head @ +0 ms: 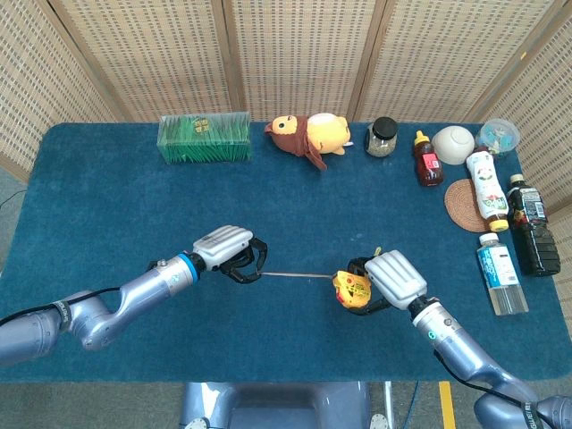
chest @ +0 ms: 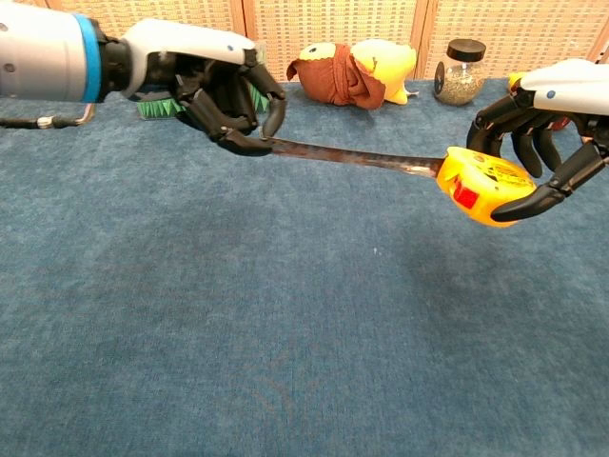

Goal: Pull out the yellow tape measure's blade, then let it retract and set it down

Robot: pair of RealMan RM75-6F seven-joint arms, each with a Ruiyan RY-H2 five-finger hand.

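Yellow is the colour that marks the tape measure [head: 352, 289] in the head view, where the right robot hand [head: 390, 282] is wrapping its fingers around the case and holding it above the blue counter [head: 107, 206]. The left robot hand [head: 229, 252] is pinching the tip of the blade [head: 295, 275], which is stretching as a thin line between the two. The hands are standing well apart, likely so that the blade is drawn out level and kept taut. A row of things is sitting along the far edge and right side, well clear of the work: a green box [head: 204, 138], a plush toy [head: 308, 134], a jar [head: 382, 137] and bottles [head: 502, 273].

In the chest view, the left robot hand [chest: 228, 95] is closing dark fingertips on the blade's end, while the blade [chest: 357, 157] is running slightly downward to the case [chest: 485, 184]. The right robot hand [chest: 544, 133] is curling over the case from above and behind, leaving the blade's mouth free, which should let the blade slide back once the left hand is releasing it. Both the case and the blade are hanging clear of the counter [chest: 285, 343].
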